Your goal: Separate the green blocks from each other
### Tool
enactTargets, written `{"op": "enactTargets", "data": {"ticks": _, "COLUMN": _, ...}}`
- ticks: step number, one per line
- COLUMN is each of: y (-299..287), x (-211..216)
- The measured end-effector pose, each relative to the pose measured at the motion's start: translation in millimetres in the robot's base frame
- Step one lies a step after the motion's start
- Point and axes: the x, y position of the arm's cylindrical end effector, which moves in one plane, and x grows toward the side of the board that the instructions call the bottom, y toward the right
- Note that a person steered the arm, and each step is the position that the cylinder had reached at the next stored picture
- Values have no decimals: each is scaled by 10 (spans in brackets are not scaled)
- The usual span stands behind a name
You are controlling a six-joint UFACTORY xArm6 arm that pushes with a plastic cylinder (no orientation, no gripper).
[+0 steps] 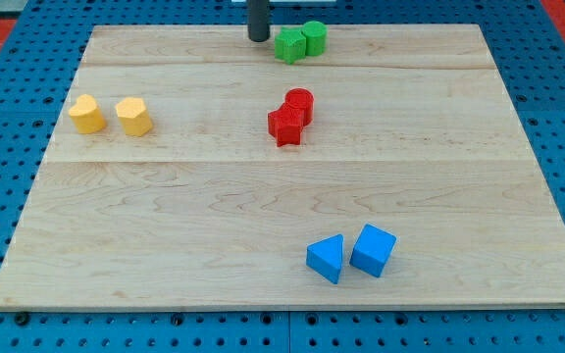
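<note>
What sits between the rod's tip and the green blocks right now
Nothing. In the camera view my tip stands just to the view's left of the green star block, with only a sliver of bare board between; the green cylinder touches the star's far side.

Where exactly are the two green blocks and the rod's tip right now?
Green star block (288, 46), camera view: centre of its top face, just right of my tip.
Green cylinder block (314, 36), camera view: its top face, touching the star's right side.
My tip (259, 37), camera view: the rod's very end.
</note>
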Motion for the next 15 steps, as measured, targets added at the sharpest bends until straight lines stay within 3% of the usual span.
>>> {"op": "enactTargets", "data": {"ticks": 11, "y": 2, "x": -103}}
{"op": "enactTargets", "data": {"ticks": 13, "y": 1140, "x": -74}}
{"op": "enactTargets", "data": {"ticks": 15, "y": 1234, "x": 310}}
